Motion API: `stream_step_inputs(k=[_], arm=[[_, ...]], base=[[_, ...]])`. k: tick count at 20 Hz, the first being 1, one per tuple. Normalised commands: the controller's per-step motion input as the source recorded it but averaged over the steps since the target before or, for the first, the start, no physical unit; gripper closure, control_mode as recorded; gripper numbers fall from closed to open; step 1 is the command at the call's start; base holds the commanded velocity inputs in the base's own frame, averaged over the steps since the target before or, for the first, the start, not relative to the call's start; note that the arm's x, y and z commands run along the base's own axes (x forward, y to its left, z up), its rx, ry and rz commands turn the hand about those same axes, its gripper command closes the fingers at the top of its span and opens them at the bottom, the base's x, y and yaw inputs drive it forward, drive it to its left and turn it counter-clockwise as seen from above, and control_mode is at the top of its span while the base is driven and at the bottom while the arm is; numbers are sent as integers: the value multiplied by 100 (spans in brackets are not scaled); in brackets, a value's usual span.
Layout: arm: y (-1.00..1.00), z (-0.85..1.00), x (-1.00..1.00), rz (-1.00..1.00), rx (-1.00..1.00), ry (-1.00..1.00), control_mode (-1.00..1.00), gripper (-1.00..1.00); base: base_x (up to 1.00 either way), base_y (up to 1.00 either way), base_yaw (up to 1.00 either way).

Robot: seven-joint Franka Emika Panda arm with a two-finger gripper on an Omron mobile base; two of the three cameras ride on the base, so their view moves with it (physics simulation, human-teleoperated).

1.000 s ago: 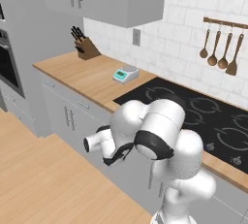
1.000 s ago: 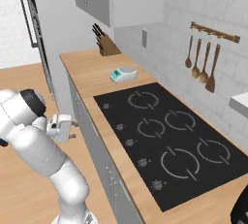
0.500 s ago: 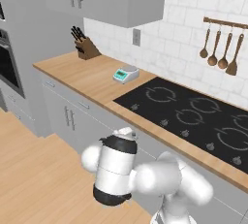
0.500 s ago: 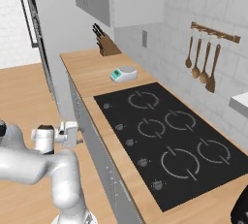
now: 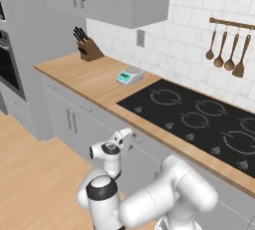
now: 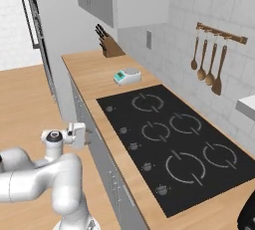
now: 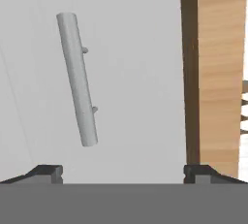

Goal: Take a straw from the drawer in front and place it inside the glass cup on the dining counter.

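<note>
Grey drawer front (image 7: 126, 72) faces the hand view, with its slim metal bar handle (image 7: 77, 78) running slantwise across the picture, apart from both fingertips. The gripper (image 7: 123, 172) is released, its two dark fingertips (image 7: 46, 172) spread wide with nothing between them. Along the right of that view runs the wood edge of the worktop (image 7: 218, 72) above a dark gap.

From the left base view, the gripper (image 5: 125, 137) sits low, just in front of the grey drawer fronts under the worktop (image 5: 94, 77), below and to the left of the black cooktop (image 5: 199, 117). The right base view shows the gripper (image 6: 79, 134) at the cabinet face, to the left of the cooktop (image 6: 174, 149).

On the worktop, a small kitchen scale (image 5: 129, 76) with a teal panel stands just left of the cooktop, and a knife block (image 5: 85, 49) stands farther left along the worktop, near the wall. Wooden utensils (image 5: 226, 50) hang on a rail on the tiled wall behind the cooktop. The drawer is closed, so I cannot tell where the straw lies.
</note>
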Motion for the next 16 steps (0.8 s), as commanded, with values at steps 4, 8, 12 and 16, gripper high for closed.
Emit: stream_step_inputs(k=[4, 8, 12, 16], arm=[[-4, -27, 51, 0, 0, 11, -100, -100], [-1, -37, 45, 0, 0, 12, -100, -100], [-4, -32, 54, 0, 0, 11, -100, -100], [-14, -37, 49, 1, 0, 9, -100, -100]], base=[[0, 0, 0], [0, 0, 0], [0, 0, 0], [0, 0, 0]])
